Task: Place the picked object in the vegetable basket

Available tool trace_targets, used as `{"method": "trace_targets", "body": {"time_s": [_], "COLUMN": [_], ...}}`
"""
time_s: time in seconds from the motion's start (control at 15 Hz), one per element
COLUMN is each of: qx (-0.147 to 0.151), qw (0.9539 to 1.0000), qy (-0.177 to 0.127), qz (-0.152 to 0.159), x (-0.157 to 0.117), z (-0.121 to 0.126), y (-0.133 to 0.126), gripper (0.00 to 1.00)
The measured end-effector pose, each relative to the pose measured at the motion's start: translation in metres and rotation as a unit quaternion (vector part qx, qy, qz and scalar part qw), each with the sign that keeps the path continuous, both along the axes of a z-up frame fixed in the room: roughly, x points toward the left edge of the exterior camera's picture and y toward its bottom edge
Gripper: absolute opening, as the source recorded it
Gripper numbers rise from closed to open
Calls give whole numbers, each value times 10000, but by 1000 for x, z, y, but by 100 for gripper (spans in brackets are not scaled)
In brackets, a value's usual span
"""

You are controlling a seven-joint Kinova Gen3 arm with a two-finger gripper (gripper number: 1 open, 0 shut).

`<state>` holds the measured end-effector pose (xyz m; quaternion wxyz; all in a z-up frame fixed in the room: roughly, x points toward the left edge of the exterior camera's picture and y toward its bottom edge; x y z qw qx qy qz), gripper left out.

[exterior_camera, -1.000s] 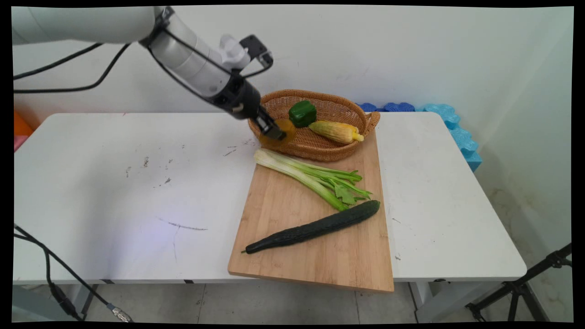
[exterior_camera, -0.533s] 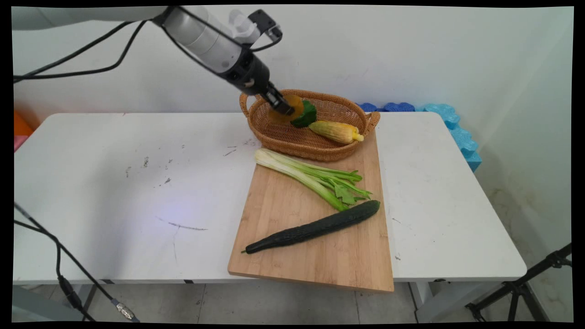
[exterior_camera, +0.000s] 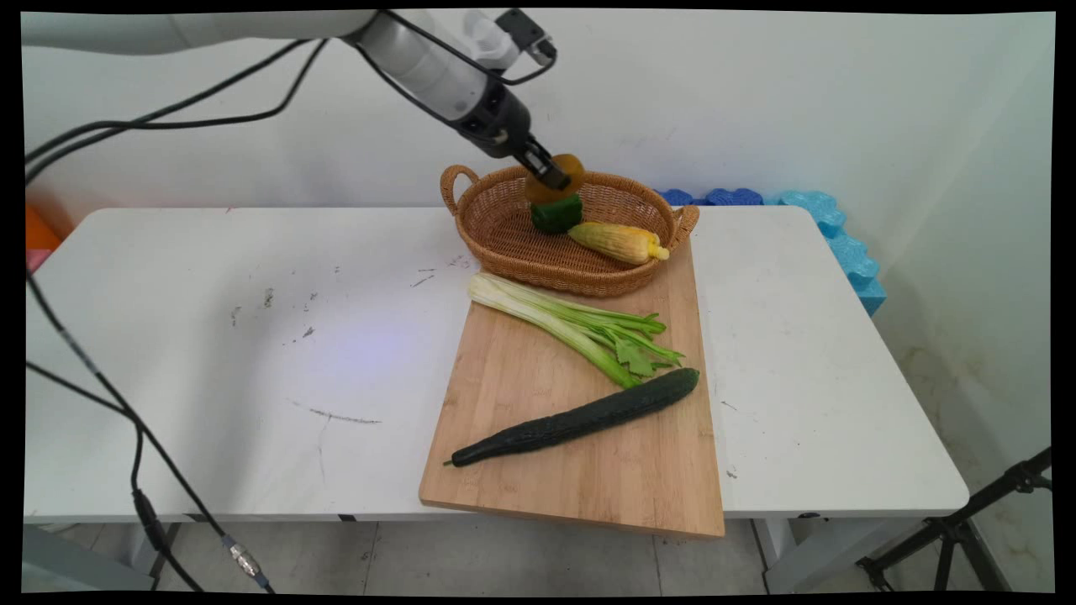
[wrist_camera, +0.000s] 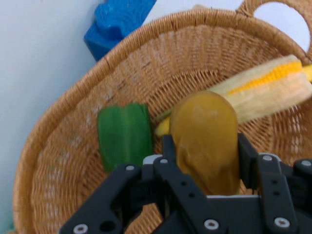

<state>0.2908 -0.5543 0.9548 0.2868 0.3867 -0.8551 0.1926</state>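
Black two-finger gripper clenches a rounded amber-yellow vegetable, lifted above the woven wicker basket, over a green pepper.

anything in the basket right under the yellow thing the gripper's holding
Yes. The gripper holds the yellow-brown piece over the wicker basket, where a green pepper and an ear of corn lie beneath it.

In the main view the green pepper is partly covered by the held yellow-brown object. In the hand view the corn cob is cut off at the right edge, and part of it is hidden behind that object.
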Motion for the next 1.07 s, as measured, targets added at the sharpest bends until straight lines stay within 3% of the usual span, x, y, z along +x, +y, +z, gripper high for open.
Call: {"method": "trace_targets", "body": {"time_s": [0.4,0.93,1.0,1.07], "qx": [-158,-205,-205,-208], "qw": [9992,9979,9978,9976], "qy": [-89,-108,-106,-103], "qz": [-345,-605,-625,-647], "x": [-24,-45,-47,-49], "z": [-30,-65,-69,-73], "y": [-50,-97,-101,-106], "gripper": [0,0,100,100]}}
